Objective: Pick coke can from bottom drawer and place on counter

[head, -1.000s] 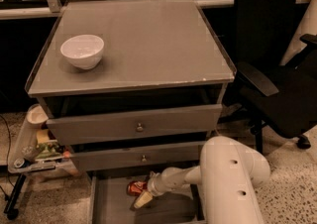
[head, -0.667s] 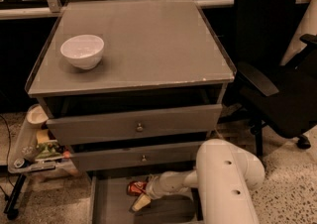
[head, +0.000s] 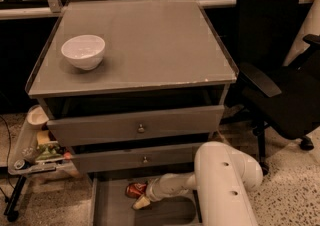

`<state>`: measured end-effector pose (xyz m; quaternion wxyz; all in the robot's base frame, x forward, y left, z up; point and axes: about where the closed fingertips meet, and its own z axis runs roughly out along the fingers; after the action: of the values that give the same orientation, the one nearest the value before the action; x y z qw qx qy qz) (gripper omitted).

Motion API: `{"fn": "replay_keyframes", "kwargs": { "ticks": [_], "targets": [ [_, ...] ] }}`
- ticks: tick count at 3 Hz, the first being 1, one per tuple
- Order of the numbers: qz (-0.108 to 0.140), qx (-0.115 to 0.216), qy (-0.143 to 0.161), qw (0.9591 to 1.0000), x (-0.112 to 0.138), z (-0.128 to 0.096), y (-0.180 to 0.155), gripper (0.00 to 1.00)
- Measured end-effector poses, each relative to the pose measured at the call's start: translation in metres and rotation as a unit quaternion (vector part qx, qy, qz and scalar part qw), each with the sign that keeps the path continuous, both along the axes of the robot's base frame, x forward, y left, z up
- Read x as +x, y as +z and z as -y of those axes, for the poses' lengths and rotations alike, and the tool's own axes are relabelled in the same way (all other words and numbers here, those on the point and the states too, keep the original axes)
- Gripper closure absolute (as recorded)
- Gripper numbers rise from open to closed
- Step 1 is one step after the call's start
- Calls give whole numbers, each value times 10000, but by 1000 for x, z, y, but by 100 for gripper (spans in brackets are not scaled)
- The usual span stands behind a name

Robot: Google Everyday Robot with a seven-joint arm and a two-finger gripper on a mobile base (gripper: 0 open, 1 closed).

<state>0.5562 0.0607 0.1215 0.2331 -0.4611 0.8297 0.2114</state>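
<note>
Nearest, one open grey flat-floored bottom drawer, cut off below, held one small red coke can. White arm's gripper sat just beside it; grip couldn't be told. Two grey knobbed drawers above. One white bowl stood on the matte grey counter.

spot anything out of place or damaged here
The small red metal coke can seems to lie on its side in the open grey bottom drawer, beside the gripper. The flat grey counter has a chipped front edge near its right corner.
</note>
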Motion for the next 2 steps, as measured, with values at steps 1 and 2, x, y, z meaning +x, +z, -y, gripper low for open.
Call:
{"fn": "replay_keyframes", "kwargs": {
  "ticks": [1,2],
  "targets": [
    [1,1,-3,10000,0,0,0,42],
    [1,1,-2,10000,0,0,0,65]
  ]
}}
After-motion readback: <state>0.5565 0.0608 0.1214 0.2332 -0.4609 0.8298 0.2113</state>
